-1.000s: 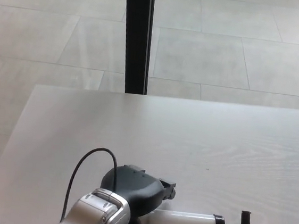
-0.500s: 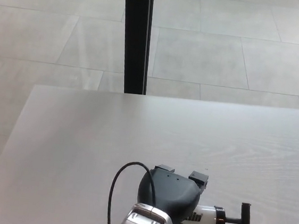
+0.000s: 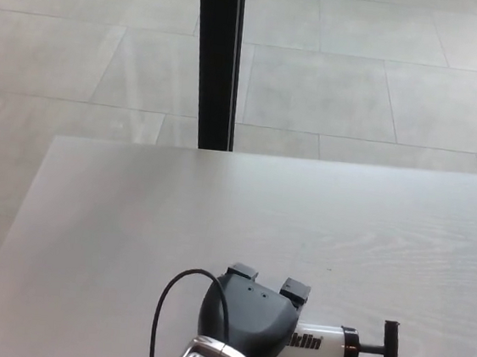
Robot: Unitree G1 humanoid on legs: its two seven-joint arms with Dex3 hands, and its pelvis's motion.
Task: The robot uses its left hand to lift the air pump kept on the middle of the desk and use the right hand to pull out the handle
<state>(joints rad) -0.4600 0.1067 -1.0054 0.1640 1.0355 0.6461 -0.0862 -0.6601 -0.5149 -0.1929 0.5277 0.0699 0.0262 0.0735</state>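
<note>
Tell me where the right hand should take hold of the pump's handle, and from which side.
Grip the black T-handle across its crossbar, coming from the robot's right. The air pump lies on the desk with the handle end pointing right and clear of the left hand, which covers the barrel's other end. The short rod probably leaves little room behind the bar.

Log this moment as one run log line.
left hand: over air pump barrel | grasp: unclear | handle: not pulled | right hand: not in view
</note>
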